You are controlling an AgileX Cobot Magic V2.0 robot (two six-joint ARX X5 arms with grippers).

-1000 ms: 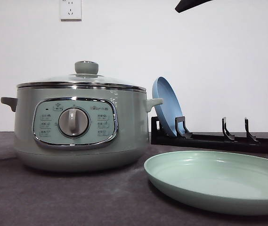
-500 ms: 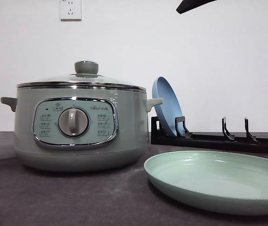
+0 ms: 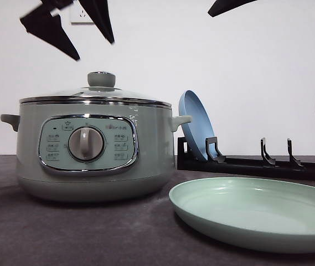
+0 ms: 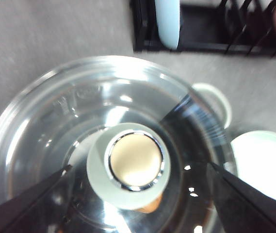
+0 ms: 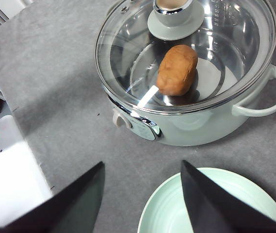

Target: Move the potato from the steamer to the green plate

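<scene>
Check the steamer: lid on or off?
On. The glass lid sits on the steamer rim, and the potato shows through it, inside. The left gripper hovers open above the knob.

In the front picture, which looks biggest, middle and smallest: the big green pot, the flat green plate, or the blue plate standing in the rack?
1. Sage-green steamer pot
2. Mint-green plate, nearly as wide; it sits nearer the camera, so this is unsure
3. Blue plate, clearly smallest

Below me the grey desk [image 3: 91,233] carries the steamer [image 3: 93,147] on its left, the green plate [image 3: 257,213] beside it, and a black dish rack [image 3: 257,165] behind.
</scene>
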